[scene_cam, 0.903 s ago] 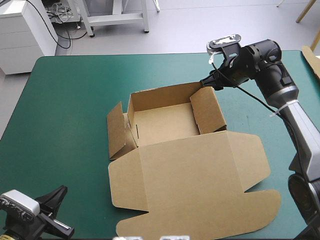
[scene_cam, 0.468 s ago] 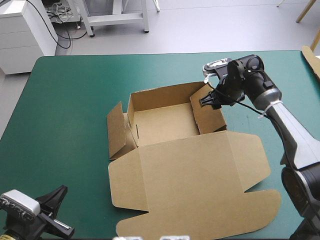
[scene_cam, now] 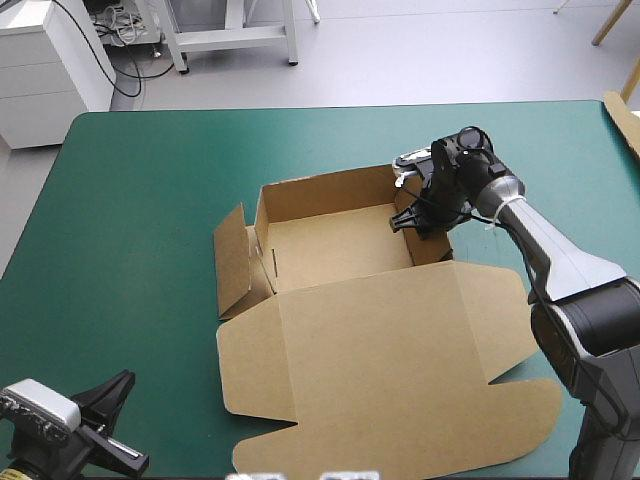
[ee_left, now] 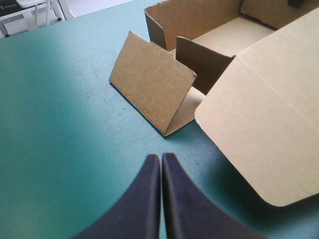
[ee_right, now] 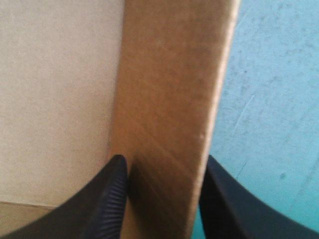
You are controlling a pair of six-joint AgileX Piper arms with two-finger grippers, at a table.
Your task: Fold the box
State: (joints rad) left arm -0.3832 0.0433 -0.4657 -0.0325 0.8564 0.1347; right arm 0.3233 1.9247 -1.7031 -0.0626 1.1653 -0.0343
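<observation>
The brown box [scene_cam: 330, 245] lies mid-table as an open tray, its lid [scene_cam: 390, 360] flat on the near side. Its left flap [scene_cam: 232, 262] stands out at a slant, also seen ahead of my left gripper as flap [ee_left: 152, 82]. My right gripper [scene_cam: 413, 222] is down over the tray's right wall [scene_cam: 432, 240]. Up close, the right gripper [ee_right: 164, 162] is open, one finger [ee_right: 112, 189] inside the wall [ee_right: 169, 74] and the other outside. My left gripper [ee_left: 160, 157] is shut over the teal-green cover near the table's front left corner, holding nothing.
An edge of more brown board [scene_cam: 625, 120] shows at the table's far right edge. Bare teal-green cover [scene_cam: 130, 220] stretches left of the box and along the far side.
My right gripper has come in from beyond the box's far right corner and dropped astride the right wall, which now stands more upright. The left arm has not moved.
</observation>
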